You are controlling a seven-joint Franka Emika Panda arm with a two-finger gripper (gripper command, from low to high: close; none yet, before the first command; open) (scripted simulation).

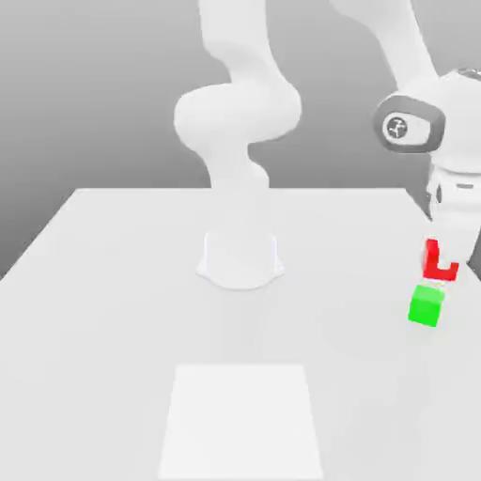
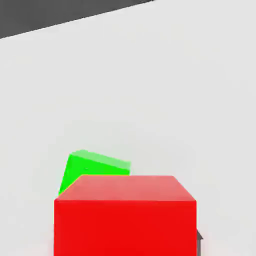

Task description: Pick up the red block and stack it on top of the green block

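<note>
Pale bench (image 1: 94, 329): my claw (image 1: 442, 265) closed on red block (image 2: 125, 227); pick looks done. Stacking left, green block (image 1: 426, 306) exterior view's 4 o'clock.

light: bright, even | tabletop (image 1: 94, 357): near-white, washed out | shadows: faint | backdrop (image 1: 94, 103): grey, darker lower down

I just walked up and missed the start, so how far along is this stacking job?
Picking up looks done: the red block sits in the tool, up at the hand. In hand now is the carry, with the red block close to the green block. Left to do: set it on top and let go, since the tool is shut on it.
</note>
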